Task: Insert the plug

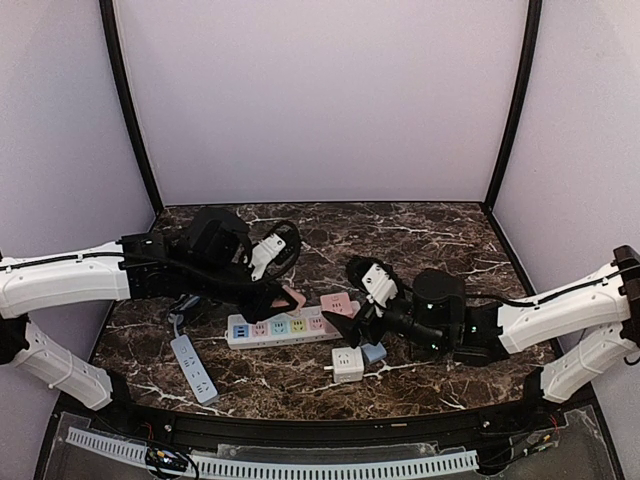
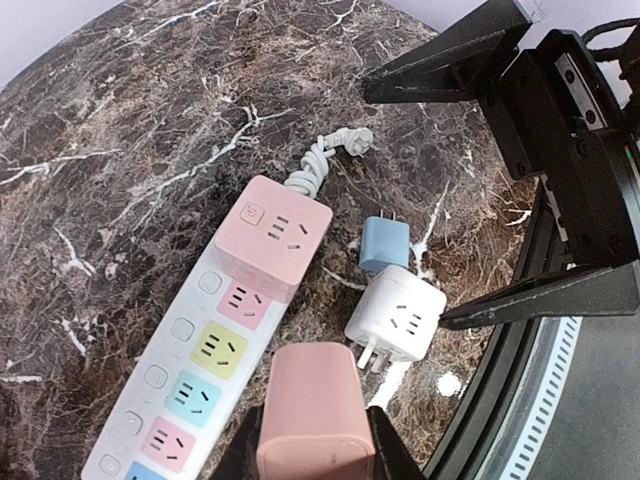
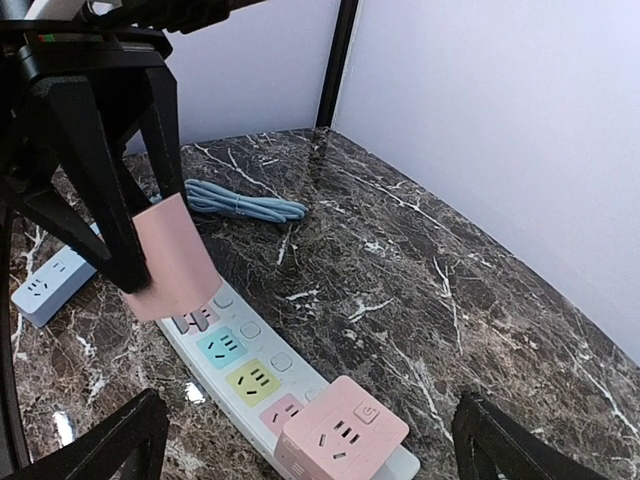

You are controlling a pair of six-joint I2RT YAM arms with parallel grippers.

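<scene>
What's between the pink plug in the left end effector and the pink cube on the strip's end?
Only free sockets on the power strip: teal socket, yellow socket, pink socket. Clearest in the right wrist view.

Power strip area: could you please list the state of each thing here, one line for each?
left gripper: shut on pink plug
pink plug: held in the air, not inserted
right gripper: open, holding nothing
colourful power strip: flat on table, visible sockets free except the end one
pink cube adapter: seated on the strip's end
white cube adapter: loose, unplugged
blue charger: loose, unplugged
</scene>
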